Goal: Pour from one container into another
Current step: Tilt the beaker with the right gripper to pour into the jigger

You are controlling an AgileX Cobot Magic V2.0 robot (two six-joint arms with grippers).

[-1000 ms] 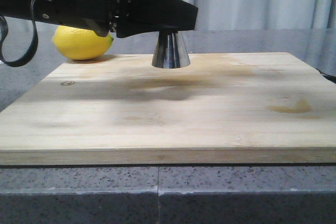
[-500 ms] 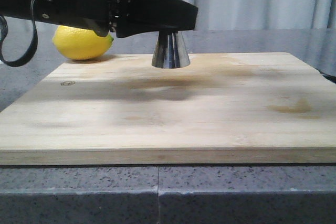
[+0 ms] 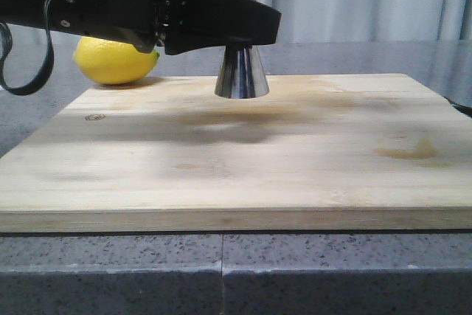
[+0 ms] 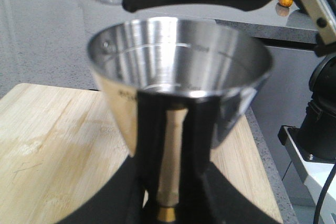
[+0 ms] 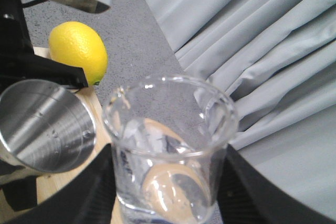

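A: Where's the jigger (image 3: 242,71)?

B: Upright in the air above the cutting board (image 3: 243,153), long axis vertical. The left gripper (image 4: 167,203) is closed around its narrow waist; the front view shows the black arm reaching in level from the left.

A: And the beaker (image 5: 170,150)?

B: In the right wrist view, and its rim shows at the top left of the left wrist view. The right gripper (image 5: 168,192) has its fingers snug on both sides of the glass, so it's held. The beaker is tipped well over toward the jigger, mouth open toward the camera.

A: The relation that matters?

B: The jigger's open cup (image 5: 44,124) lies just beside the beaker and lower, toward the lemon (image 5: 79,51). Rims are apart, not touching. I'd judge the pour has the beaker tipped toward that cup.

A: Liquid inside?

B: Can't tell, only glare. The right arm isn't in the front view.
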